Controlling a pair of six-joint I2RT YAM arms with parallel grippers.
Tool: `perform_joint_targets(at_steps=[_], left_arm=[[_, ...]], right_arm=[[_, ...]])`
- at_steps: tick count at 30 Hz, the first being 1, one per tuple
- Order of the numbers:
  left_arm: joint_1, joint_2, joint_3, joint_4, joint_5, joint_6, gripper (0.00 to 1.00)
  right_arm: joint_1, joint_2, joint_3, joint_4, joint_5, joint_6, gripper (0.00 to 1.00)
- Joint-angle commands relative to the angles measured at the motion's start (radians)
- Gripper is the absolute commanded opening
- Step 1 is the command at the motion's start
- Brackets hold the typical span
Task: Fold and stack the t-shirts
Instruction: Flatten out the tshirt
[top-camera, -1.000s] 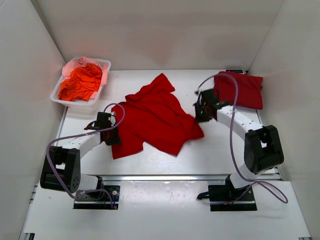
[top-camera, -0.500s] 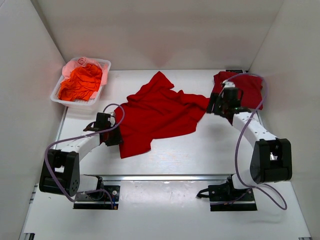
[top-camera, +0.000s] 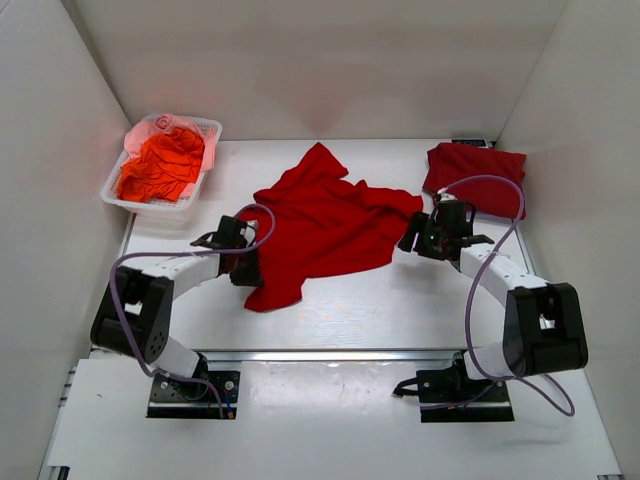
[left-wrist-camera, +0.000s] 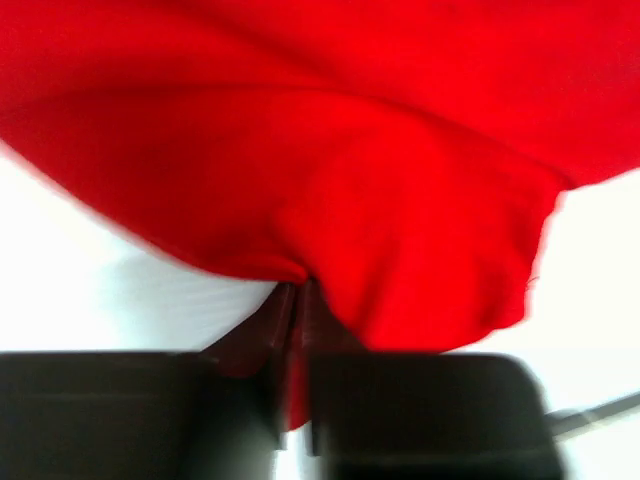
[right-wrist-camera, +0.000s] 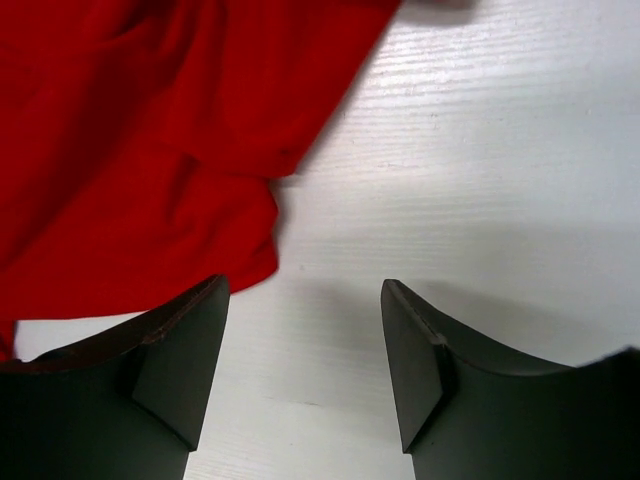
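Top external view: spread t-shirt (top-camera: 320, 225) lies at table (top-camera: 400, 300) ctr, folded t-shirt (top-camera: 478, 178) in far right corner. Your left gripper (top-camera: 250, 270) pinches spread t-shirt's near-left hem; right gripper (right-wrist-camera: 302, 288) gapes over bare table just beside its right edge

— Entry: text, labels, brands, numbers, signs. Anything legible?

— None legible in any view. Surfaces checked: spread t-shirt (top-camera: 320, 225), folded t-shirt (top-camera: 478, 178), basket (top-camera: 212, 135), table (top-camera: 420, 300). All plain.

— Anything doubtful?

— One item: a small dark piece (top-camera: 471, 143) at the table's far edge, too small to make out.
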Motion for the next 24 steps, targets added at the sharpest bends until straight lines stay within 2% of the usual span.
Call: perform_joint_targets(at_steps=[1, 4, 7, 9, 12, 17, 19, 24], left_arm=[[-0.031, 0.090, 0.017, -0.006, 0.047, 0.022, 0.00], [-0.008, 0.114, 0.173, -0.062, 0.124, 0.002, 0.00], [0.013, 0.085, 0.406, -0.136, 0.147, -0.030, 0.00], [0.035, 0.065, 0.592, -0.183, 0.173, -0.059, 0.00], [0.064, 0.047, 0.736, -0.210, 0.204, -0.102, 0.00], [0.093, -0.015, 0.803, -0.187, 0.230, -0.158, 0.00], [0.102, -0.030, 0.795, -0.188, 0.231, -0.162, 0.00], [0.127, -0.044, 0.758, -0.181, 0.245, -0.161, 0.00]], right_arm=[[-0.014, -0.048, -0.030, 0.059, -0.020, 0.043, 0.60], [-0.006, -0.065, -0.062, 0.051, -0.044, 0.074, 0.61], [0.032, -0.097, -0.092, 0.027, -0.001, 0.114, 0.62], [0.050, -0.111, -0.129, 0.064, -0.006, 0.172, 0.62], [0.089, -0.081, -0.158, 0.142, -0.006, 0.242, 0.63], [0.113, 0.065, -0.116, 0.241, -0.029, 0.334, 0.66], [0.115, 0.163, -0.079, 0.295, -0.093, 0.368, 0.68], [0.153, 0.323, 0.053, 0.335, -0.124, 0.436, 0.68]])
